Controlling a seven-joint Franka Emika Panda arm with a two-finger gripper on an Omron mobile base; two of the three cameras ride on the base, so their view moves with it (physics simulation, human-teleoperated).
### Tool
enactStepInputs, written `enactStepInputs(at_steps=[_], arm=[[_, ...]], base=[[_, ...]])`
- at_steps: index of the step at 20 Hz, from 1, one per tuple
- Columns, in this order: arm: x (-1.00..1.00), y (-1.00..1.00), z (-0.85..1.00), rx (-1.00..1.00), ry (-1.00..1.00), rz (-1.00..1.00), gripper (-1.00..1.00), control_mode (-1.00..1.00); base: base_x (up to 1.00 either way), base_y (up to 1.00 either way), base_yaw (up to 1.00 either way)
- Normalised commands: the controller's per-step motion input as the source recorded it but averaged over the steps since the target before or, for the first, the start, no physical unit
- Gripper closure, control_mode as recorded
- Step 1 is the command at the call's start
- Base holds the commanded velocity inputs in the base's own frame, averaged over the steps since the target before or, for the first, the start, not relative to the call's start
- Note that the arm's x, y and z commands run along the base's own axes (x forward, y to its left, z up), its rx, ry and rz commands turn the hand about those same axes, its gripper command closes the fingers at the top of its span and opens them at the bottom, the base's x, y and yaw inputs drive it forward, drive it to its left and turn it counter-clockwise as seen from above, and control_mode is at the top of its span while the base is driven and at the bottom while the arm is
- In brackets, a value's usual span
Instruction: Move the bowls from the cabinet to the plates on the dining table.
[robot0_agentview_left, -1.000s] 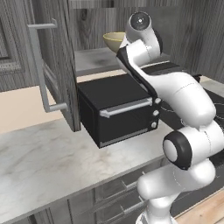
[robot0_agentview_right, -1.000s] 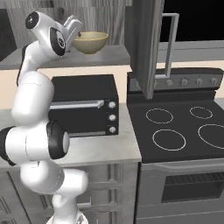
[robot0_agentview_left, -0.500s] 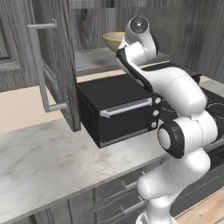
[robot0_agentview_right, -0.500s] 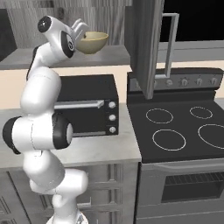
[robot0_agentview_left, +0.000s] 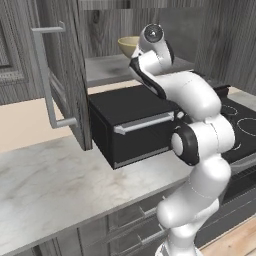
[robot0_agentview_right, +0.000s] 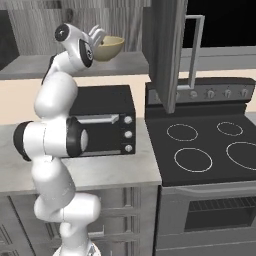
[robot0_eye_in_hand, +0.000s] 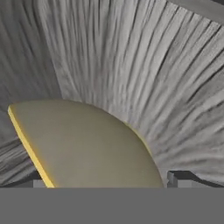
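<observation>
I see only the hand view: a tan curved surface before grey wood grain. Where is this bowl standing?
Observer: The bowl stands on the shelf inside the open cabinet, above the black toaster oven.
Operator: Is the gripper holding it?
Observer: Not visibly. The gripper is open, right at the bowl's rim.
Operator: What lies below to the right?
Observer: A black stove with four burner rings, beside the toaster oven.

bowl on cabinet shelf | toaster oven below | stove right of oven
</observation>
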Motion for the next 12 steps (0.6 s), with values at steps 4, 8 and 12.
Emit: enactStepInputs(at_steps=[4, 8, 12], arm=[[0.71, -0.29, 0.0, -0.07, 0.07, 0.09, -1.0, -1.0], [0.46, -0.1, -0.37, -0.01, 0.12, 0.09, -1.0, -1.0], [0.01, 0.0, -0.76, 0.0, 0.11, 0.11, -1.0, -1.0]], base=[[0.0, 0.0, 0.0], [0.0, 0.0, 0.0], [0.0, 0.0, 0.0]])
